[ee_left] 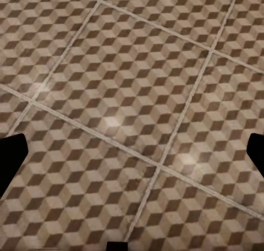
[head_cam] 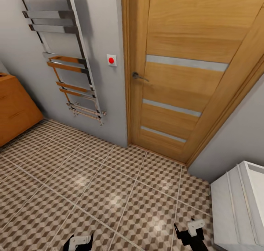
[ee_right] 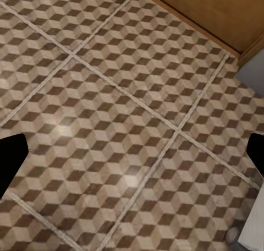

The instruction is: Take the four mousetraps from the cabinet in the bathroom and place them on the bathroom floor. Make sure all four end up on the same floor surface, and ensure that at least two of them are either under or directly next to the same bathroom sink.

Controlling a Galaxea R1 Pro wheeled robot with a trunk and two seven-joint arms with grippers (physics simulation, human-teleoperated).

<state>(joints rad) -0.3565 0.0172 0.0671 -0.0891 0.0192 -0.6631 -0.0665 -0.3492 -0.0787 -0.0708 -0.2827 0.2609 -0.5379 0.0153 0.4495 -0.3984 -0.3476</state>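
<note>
I'm looking down from the head view at the bathroom floor [head_cam: 110, 192], cube-pattern tiles with pale grout, running from the wall to the bottom edge of the picture. The cabinet [head_cam: 14, 108], orange wood, sits on the floor at the far left edge against the grey wall, only one end of it in view, well apart from both arms. A chrome towel rail [head_cam: 69, 64] hangs on the wall just right of it, then a small white switch with a red button [head_cam: 112, 60], then a closed wooden door [head_cam: 183, 71] with pale horizontal strips and a dark lever handle [head_cam: 138, 76]. At the right edge, lower corner, a white boxy unit [head_cam: 238, 207] stands on the floor; can't say whether it's the sink. My left gripper [head_cam: 80, 242] shows at the bottom edge left of centre, my right gripper [head_cam: 190, 234] at the bottom edge right of centre, close to that white unit. In the left wrist view the two dark fingers [ee_left: 12, 157] sit at opposite edges, spread wide, nothing between them but floor tile [ee_left: 132, 113]. Same in the right wrist view: fingers [ee_right: 11, 160] wide apart, empty, bare tile [ee_right: 121, 124] below, with the door's lower edge [ee_right: 209, 14] and a bit of grey wall in one corner.
</note>
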